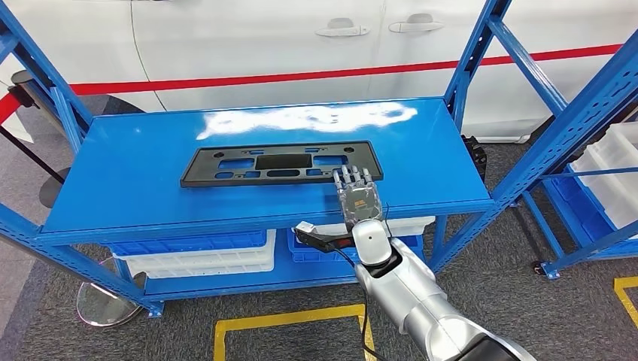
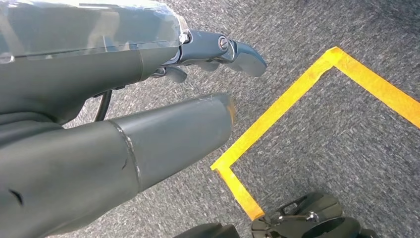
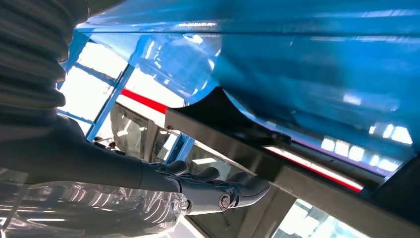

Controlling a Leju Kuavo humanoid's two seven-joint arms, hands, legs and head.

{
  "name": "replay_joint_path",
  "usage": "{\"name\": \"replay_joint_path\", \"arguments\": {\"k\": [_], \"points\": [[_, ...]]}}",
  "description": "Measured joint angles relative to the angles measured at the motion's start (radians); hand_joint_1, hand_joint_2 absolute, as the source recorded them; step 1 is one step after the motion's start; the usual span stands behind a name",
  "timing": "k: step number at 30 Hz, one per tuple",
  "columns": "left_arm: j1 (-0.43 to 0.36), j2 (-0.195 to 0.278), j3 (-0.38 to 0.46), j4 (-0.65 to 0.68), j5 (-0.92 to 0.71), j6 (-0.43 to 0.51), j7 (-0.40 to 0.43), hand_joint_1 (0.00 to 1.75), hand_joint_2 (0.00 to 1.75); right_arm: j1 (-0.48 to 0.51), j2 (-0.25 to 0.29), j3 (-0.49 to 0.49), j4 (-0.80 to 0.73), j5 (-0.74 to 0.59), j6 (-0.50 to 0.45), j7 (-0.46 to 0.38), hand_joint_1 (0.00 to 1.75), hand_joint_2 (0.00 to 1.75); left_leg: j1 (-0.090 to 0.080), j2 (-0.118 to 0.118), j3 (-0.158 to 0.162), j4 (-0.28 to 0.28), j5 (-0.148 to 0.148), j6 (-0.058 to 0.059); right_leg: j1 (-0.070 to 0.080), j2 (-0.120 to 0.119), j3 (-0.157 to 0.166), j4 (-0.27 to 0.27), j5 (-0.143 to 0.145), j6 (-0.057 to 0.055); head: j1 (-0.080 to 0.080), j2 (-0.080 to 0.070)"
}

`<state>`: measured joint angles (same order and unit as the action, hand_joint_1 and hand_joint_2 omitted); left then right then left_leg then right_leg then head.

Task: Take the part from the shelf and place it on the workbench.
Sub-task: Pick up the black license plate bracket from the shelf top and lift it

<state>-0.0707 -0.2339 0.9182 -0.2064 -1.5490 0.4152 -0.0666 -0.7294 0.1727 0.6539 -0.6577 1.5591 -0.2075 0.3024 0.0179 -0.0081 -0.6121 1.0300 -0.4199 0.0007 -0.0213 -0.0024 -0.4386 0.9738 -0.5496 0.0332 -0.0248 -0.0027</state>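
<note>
Right hand (image 1: 356, 192), fingers flat and spread, hovers over the near right end of the long flat black plastic part (image 1: 280, 163), which lies sideways across the shiny blue shelf (image 1: 135, 180).

We're on a car-factory or workshop floor: blue steel shelf (image 1: 113, 162) racking, storage bins (image 1: 199, 256) stacked below the right hand (image 1: 359, 199), yellow floor tape (image 1: 290, 320), a white car body (image 1: 263, 37) beyond it.
</note>
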Motion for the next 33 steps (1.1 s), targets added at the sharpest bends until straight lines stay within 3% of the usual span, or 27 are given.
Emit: {"name": "replay_joint_path", "arguments": {"k": [15, 33], "points": [[0.001, 0.001, -0.003, 0.0, 0.002, -0.041, -0.023, 0.0, 0.0, -0.092, 0.024, -0.003, -0.022, -0.019, 0.034, -0.026, 0.0, 1.75, 0.0, 0.0, 0.0, 0.0, 0.0, 0.0, 0.0, 0.0, 0.0, 0.0, 0.0, 0.0, 0.0, 0.0], [0.001, 0.002, 0.008, 0.0, 0.062, -0.077, -0.033, 0.0, 0.0, -0.068, 0.023, -0.012, -0.022, -0.032, 0.03, -0.031, 0.0, 1.75, -0.004, 0.0, -0.001, 0.004, -0.002, 0.003, -0.002, 0.0, 0.0, -0.003, 0.001, 0.003, 0.0, 0.0]]}}
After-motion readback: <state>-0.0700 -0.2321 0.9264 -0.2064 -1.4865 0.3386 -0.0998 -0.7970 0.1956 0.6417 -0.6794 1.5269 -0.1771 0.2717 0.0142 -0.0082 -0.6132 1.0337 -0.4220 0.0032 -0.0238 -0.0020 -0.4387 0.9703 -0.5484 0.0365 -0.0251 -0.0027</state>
